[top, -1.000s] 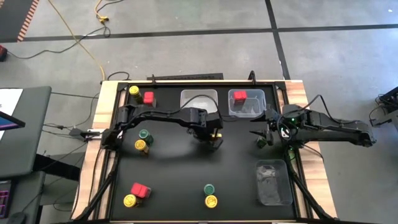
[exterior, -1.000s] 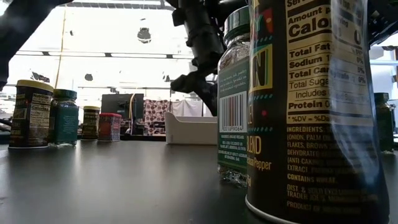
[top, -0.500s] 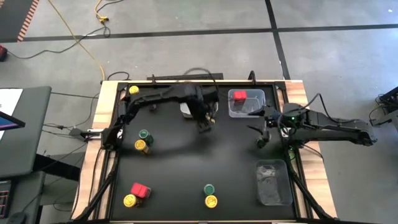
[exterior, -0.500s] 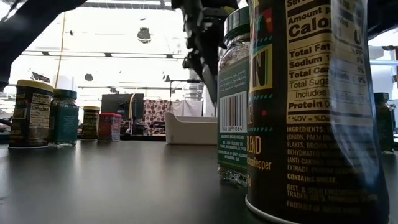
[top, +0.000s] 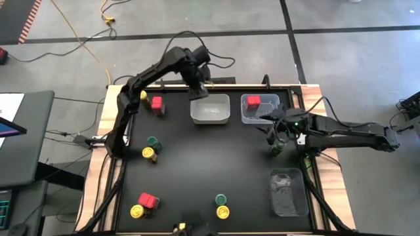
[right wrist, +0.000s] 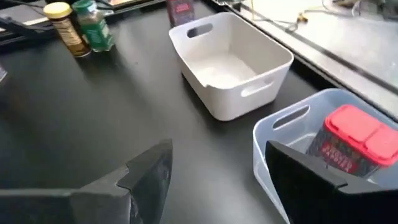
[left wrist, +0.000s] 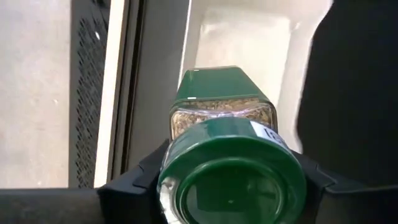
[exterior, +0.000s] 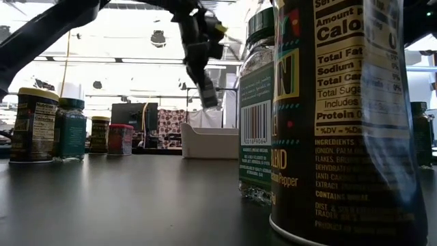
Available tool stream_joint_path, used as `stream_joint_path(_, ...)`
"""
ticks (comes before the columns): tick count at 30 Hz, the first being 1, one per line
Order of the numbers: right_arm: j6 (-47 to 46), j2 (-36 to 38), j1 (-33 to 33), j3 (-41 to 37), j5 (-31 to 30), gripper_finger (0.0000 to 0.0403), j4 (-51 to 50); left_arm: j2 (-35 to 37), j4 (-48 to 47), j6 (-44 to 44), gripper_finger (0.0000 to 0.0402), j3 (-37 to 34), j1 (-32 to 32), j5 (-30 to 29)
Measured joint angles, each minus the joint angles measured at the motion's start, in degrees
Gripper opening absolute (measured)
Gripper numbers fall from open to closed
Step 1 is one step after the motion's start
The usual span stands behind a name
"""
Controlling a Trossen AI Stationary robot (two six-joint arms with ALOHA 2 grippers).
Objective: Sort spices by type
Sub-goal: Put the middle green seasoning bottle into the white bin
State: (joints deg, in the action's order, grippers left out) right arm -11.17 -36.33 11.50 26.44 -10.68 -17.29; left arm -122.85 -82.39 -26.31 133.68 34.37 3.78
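Note:
My left gripper (top: 199, 87) is raised over the far rim of the white bin (top: 211, 119) and is shut on a green-lidded jar (left wrist: 222, 115). My right gripper (top: 274, 137) hovers open at the table's right, just near of the clear bin (top: 262, 118) that holds a red box (top: 253, 101). A green-lidded jar (top: 276, 150) stands beside it. Upright on the table stand a yellow jar (top: 142, 96) and red box (top: 157, 103), a green and yellow pair (top: 151, 148), a red box (top: 147, 200) by a yellow jar (top: 136, 212), and a second green and yellow pair (top: 222, 205). My left gripper pinches the jar between its two fingers (left wrist: 140, 183) at the top of its body, just under the green lid (left wrist: 231, 183). The fingers come from above, slanting down. The jar is lifted clear and hangs tilted below them (exterior: 207, 96), its base toward the white bin (left wrist: 249, 37).
A second clear bin (top: 289, 191) sits at the near right of the table. The black middle of the table (top: 210, 164) is bare. The near green and yellow jars (exterior: 321, 116) fill the right half of the low view. Cables run along the raised left arm.
My left gripper, shut on the green-lidded jar, has risen from just above the table's middle and swung toward the far edge and slightly left. It now hangs over the white bin's far rim. The jar went with it, lifted higher. My right gripper has stayed roughly where it was.

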Motion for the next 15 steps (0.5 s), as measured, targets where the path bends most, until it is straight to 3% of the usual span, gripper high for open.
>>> stream_joint_path(7,-0.8,-0.8,0.3,0.0,-0.6,0.0286,5.0,-0.2,1.3,-3.5,0.0202,-6.8,-0.8,0.7)
stream_joint_path(15,-0.5,-0.8,0.3,0.0,-4.0,0.0286,6.3,-0.1,10.6,-4.7,0.0203,-12.8,-1.5,0.5)
